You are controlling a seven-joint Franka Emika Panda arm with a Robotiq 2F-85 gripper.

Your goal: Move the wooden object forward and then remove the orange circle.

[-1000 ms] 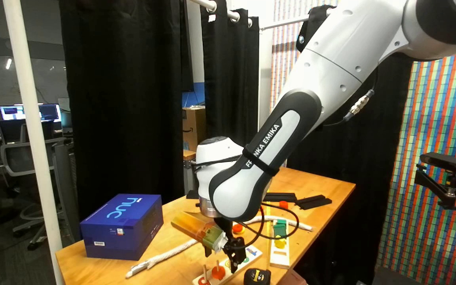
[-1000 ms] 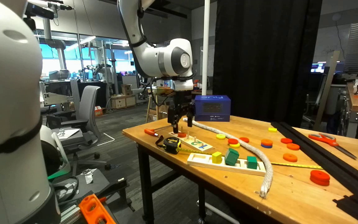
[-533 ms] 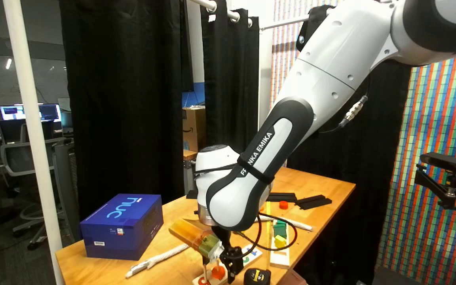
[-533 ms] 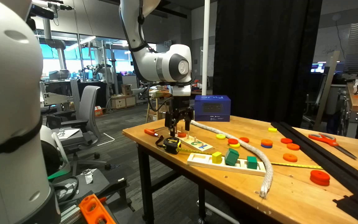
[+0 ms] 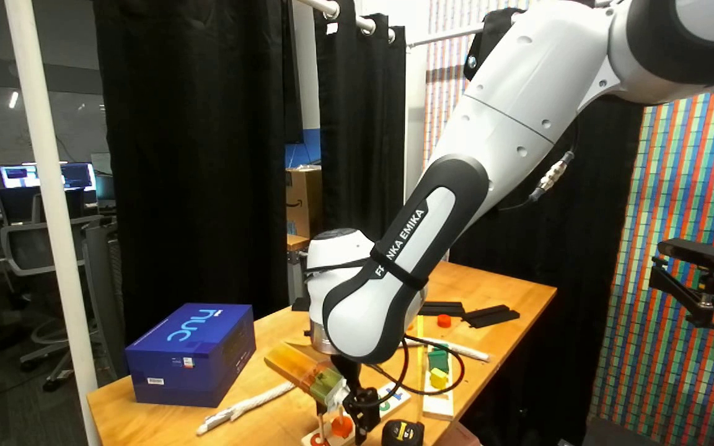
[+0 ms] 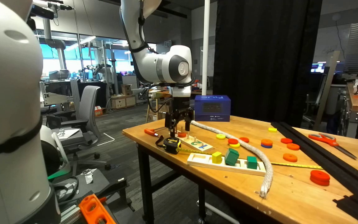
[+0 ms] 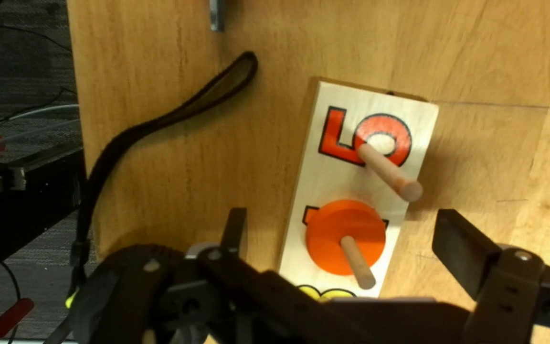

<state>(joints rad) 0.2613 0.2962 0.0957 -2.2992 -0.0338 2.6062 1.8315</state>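
Gripper point(image 7: 339, 230): is hanging low over the wooden board point(image 7: 361, 191), pointing down at the table point(image 6: 294, 193).
Jaws: are standing wide apart, one left and one right of the board in the wrist view, with the table showing in both gaps.
Wooden board: is lying flat on the table, showing a red numeral 5 point(image 7: 399, 131) at its far end in the wrist view.
Orange circle point(image 7: 330, 231): is resting on the board around a peg point(image 7: 357, 263), covering most of a numeral; it is lying between the jaws, apart from both.
Second peg point(image 7: 389, 173): is rising from the red numeral 5.
Tape measure point(image 6: 172, 145): is standing just beside the board, on its near side in an exterior view.
Block tray point(image 6: 222, 167): is lying to the right of the board in an exterior view, carrying a yellow block point(image 6: 217, 157) and two green blocks point(image 6: 231, 156), one sitting tilted.
White rope point(image 6: 268, 171): is curving past the right end of the block tray.
Blue box point(image 5: 189, 356): is standing to the left of the gripper in an exterior view.
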